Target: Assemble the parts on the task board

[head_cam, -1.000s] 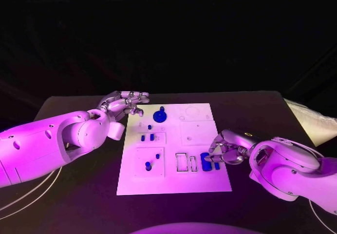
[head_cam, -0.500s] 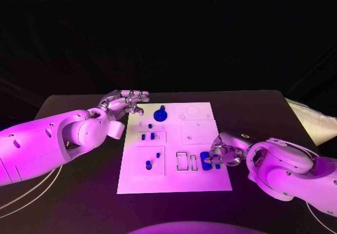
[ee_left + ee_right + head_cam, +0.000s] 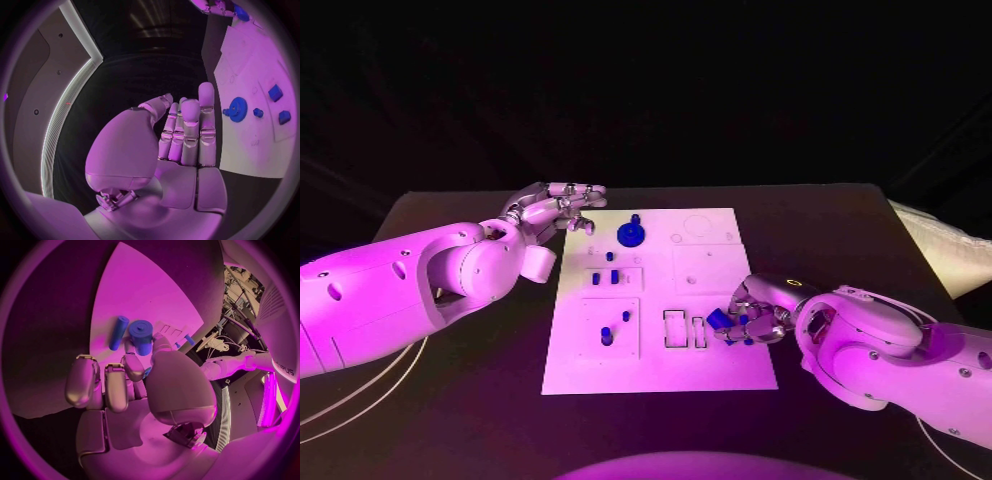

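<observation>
Fingertips of your right robot hand (image 3: pixel 759 318) pinch a short blue cylinder (image 3: pixel 141 336) just over the near right part of the task board (image 3: pixel 658 375), with a second, thinner blue peg (image 3: pixel 118 332) lying just beside it on the white surface. Your left robot hand (image 3: pixel 557 211) holds nothing; it hovers at the board's far left corner, fingers straight and close together, near the blue gear (image 3: pixel 630 236). From here the risk is a skewed insertion, as I judge it: the cylinder sits high in a fingertip pinch, so if it comes down tilted it could jam at the slot's edge, or slip free and roll across the board. The same robot hand also crowds the thin peg, and a nudge could knock it off its place. Counting from the head view: one board on the desk (image 3: pixel 444 215), one gear, two small pieces in the left middle panel, two in the near left panel, and two outlined slots beside your right robot hand.
</observation>
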You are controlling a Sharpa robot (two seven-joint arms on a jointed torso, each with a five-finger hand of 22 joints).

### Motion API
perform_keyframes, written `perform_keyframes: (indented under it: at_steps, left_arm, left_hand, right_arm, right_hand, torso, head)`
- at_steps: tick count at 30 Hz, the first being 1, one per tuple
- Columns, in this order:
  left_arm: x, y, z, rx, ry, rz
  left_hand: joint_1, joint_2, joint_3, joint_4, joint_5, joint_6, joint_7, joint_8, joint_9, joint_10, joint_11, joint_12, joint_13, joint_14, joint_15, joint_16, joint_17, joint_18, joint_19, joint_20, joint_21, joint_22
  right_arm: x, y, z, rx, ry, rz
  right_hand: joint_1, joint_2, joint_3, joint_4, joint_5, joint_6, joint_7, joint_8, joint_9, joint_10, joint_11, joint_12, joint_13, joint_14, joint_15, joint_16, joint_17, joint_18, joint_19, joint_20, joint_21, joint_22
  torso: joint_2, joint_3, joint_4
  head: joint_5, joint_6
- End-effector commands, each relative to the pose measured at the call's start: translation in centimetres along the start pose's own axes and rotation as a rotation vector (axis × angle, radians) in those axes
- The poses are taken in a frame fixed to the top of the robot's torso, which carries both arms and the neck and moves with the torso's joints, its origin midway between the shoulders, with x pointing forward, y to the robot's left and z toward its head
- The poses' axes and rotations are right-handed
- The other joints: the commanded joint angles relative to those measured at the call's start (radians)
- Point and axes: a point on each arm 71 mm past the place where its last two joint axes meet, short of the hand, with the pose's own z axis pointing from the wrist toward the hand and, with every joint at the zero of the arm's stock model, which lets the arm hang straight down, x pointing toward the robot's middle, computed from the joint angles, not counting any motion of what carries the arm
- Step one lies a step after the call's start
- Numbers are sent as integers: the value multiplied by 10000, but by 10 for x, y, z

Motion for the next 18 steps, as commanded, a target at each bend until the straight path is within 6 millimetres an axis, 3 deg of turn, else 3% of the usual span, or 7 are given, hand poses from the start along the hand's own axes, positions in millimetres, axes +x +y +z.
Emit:
perform_keyframes:
  at_steps: [1,8,18]
  left_arm:
    - [2,0,0,21,207,-21]
    - [2,0,0,8,207,-22]
    - [2,0,0,6,206,-22]
  left_hand:
    - [30,40,-17,-52,56,-68,-3,51,-3,-40,-1,29,15,-96,5,-31,-14,119,65,30,-48,-9]
    - [20,50,-17,-44,57,-68,-1,53,-2,-44,1,36,15,-101,7,-37,-29,119,67,31,-51,-11]
    - [26,66,-9,-45,61,-69,-4,56,-2,-49,0,43,16,-100,7,-33,-28,119,69,31,-55,-14]
  right_arm:
    - [6,-3,1,271,279,39]
    - [7,-3,2,335,144,309]
    - [-2,9,-9,-262,-933,1707]
  right_hand:
    - [-41,60,-65,-21,52,11,-24,-12,-24,75,25,47,7,624,-39,67,197,-143,62,-10,34,8]
    - [49,281,-76,-49,207,106,-64,88,27,149,-9,182,209,625,-63,109,255,-155,79,-32,70,80]
    - [161,731,-72,-27,922,427,-200,272,206,423,-135,502,675,669,-164,307,545,-213,217,-135,254,429]
  torso:
    - [-8,4,-21]
    - [-10,0,-22]
    - [-10,12,-20]
  head:
    - [13,-21]
    - [9,-14]
    - [8,-3]
